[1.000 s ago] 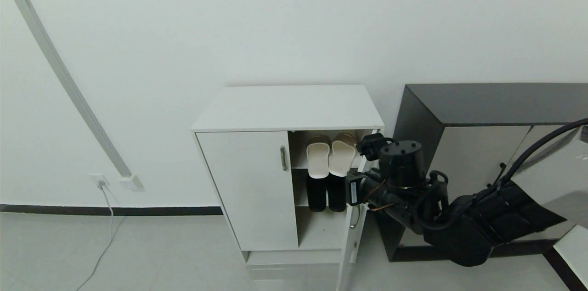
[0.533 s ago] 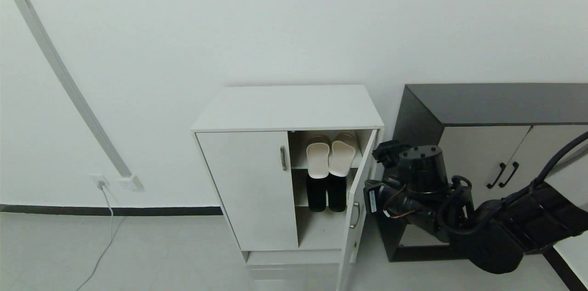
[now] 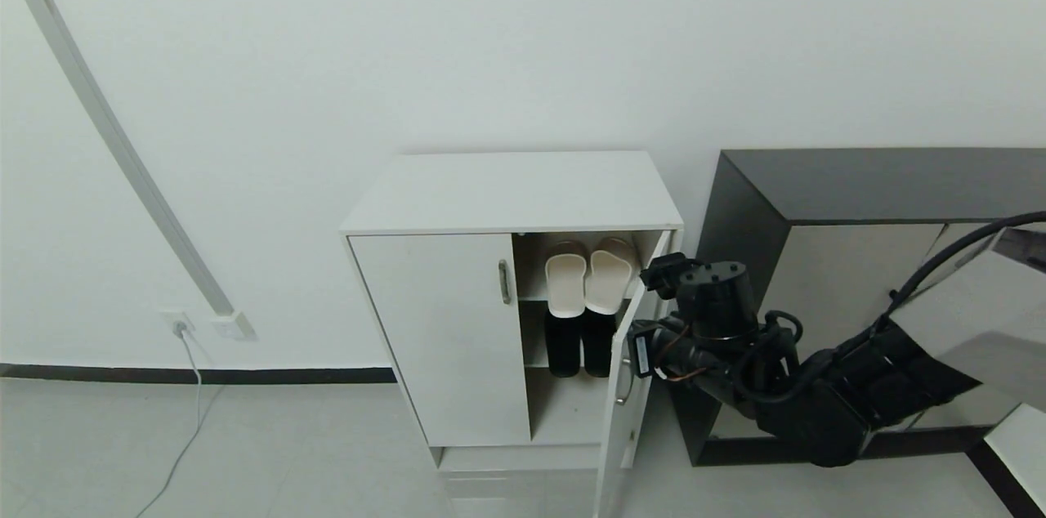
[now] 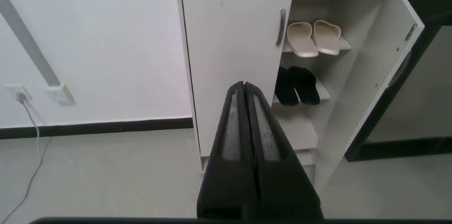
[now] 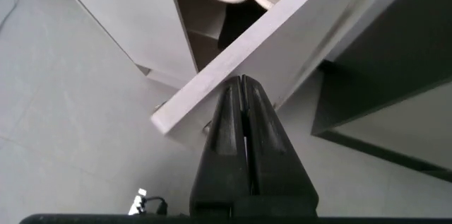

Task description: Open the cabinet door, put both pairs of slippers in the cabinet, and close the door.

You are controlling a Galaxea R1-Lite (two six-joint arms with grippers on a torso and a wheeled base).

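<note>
From the head view, both pairs are already inside the cabinet (image 3: 507, 191). The white slippers (image 3: 587, 281) sit on the top shelf and the black slippers (image 3: 580, 346) sit on the shelf under them. The door (image 3: 625, 412) stands open, and the right arm (image 3: 735, 338) is by its outer side. So I think the last step is in hand: shutting the door. The next move calls for a soft, steady push on the outer side of the door, until it lies flat on the cabinet.

In the left wrist view, the left pincer (image 4: 244, 88) has its two fingers pressed together and holds nothing. The cabinet, both pairs and the open door are well ahead of it, far apart from it.

In the right wrist view, the right pincer (image 5: 244, 83) is also pressed together and holds nothing. Its tip is right at the thin edge of the door. I cannot tell if it touches. The slippers are past the door, farther from the tip.
</note>
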